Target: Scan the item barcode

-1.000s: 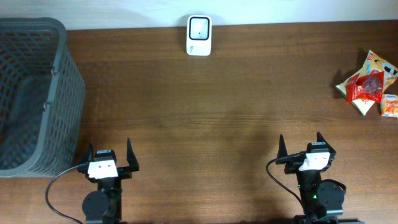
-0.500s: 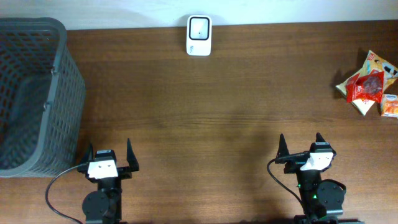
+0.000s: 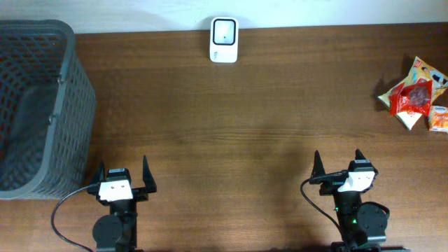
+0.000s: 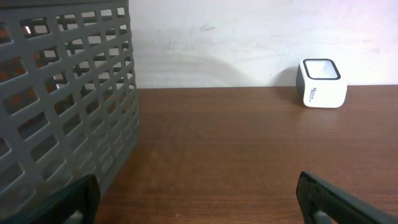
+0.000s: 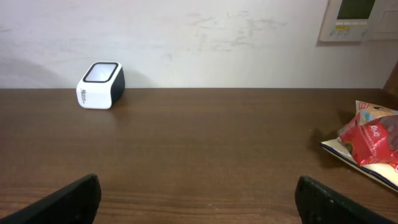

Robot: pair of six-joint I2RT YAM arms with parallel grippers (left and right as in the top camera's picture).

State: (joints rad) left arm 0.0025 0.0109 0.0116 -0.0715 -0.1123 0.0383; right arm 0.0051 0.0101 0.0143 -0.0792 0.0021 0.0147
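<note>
The red snack packet [image 3: 411, 94] lies at the far right of the counter [image 3: 245, 126], well apart from the white barcode scanner [image 3: 224, 40]. It looks light, crinkly and slippery, so it is probably best pinched along a flat sealed edge rather than across its puffed middle. The left pincer [image 3: 124, 165] and right pincer [image 3: 337, 155] both stand wide and empty, and nothing has shifted since the earlier frame.

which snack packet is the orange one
The small orange packet at the very right edge of the overhead view. The larger red packet lies to its left and further back on the table.
</note>
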